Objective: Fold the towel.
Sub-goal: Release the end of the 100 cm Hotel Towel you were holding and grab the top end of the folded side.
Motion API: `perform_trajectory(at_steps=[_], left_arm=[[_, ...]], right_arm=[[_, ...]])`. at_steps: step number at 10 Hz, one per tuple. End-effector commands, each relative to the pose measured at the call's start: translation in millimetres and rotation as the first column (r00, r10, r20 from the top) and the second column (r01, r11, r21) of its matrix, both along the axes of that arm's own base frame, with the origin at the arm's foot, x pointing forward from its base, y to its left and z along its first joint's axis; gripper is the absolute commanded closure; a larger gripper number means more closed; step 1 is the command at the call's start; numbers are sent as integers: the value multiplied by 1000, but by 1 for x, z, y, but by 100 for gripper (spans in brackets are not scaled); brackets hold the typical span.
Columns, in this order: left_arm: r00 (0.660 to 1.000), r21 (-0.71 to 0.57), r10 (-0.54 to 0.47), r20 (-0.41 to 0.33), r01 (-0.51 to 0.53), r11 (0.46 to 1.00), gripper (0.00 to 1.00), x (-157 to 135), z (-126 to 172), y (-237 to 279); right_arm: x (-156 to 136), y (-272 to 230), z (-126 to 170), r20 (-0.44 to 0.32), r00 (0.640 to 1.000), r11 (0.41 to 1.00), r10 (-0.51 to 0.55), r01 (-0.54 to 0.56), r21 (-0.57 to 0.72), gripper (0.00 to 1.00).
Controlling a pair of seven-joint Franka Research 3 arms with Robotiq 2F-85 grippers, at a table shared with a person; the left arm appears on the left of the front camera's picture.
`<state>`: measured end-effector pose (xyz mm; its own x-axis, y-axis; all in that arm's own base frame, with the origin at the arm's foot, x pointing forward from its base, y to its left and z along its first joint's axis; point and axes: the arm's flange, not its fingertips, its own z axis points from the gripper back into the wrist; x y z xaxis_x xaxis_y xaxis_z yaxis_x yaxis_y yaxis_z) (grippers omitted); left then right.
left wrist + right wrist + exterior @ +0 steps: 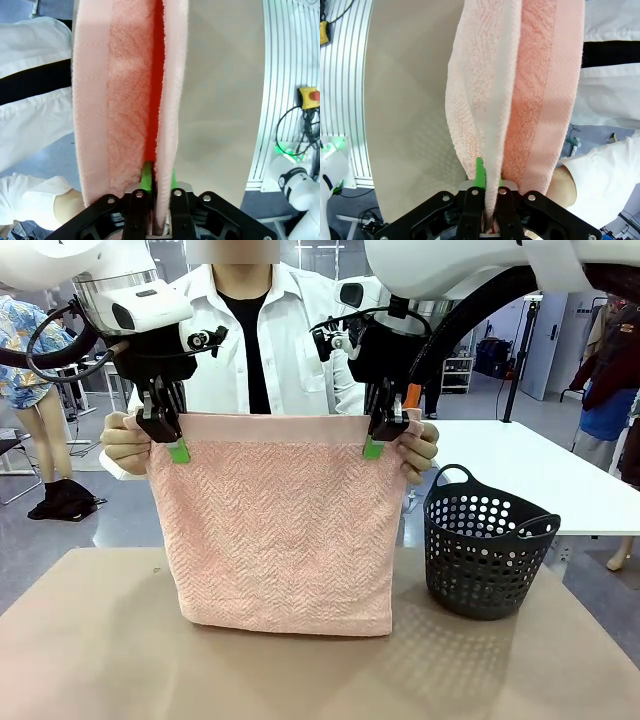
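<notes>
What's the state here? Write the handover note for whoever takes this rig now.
Left gripper: shut on the towel, at the top corner on the robot's left.
Right gripper: shut on the other top corner.
Person's hands: one behind each corner, also gripping the top edge.
Towel: hangs between the grippers in two layers, lower edge down at the table. The basket stands on the table to the robot's right, apart from the towel.
Done: towel lifted and doubled.
Left: probably fold it again and lay it down.
</notes>
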<state>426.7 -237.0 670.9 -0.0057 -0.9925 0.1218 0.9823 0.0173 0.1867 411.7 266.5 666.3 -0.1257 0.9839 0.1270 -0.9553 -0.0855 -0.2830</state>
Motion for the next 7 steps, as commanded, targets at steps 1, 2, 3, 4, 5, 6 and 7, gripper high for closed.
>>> perform_trajectory(at_steps=[1,2,3,4,5,6,7], left_arm=[[1000,-7,-12,7,12,1000,23,0,3,0],[1000,-4,-10,6,10,1000,56,0,4,0],[1000,-3,-10,8,10,1000,0,-1,6,0],[1000,-5,-22,23,22,1000,19,-5,9,0],[999,-15,-12,38,13,1000,0,-9,15,2],[997,-29,-3,80,5,1000,0,-15,28,4],[991,-41,-12,131,18,999,0,-21,42,4]], right_arm=[[3,-1,1,-2,1000,1000,16,-16,4,53],[3,-2,2,-1,1000,1000,12,-12,3,8],[1,-3,3,3,1000,1000,9,-9,2,50],[0,-3,5,12,1000,1000,8,-8,4,0],[-3,-4,8,27,1000,1000,8,-9,10,5],[-6,-4,16,51,999,1000,11,-12,7,0],[-10,-4,25,79,996,1000,28,-28,-6,0]])
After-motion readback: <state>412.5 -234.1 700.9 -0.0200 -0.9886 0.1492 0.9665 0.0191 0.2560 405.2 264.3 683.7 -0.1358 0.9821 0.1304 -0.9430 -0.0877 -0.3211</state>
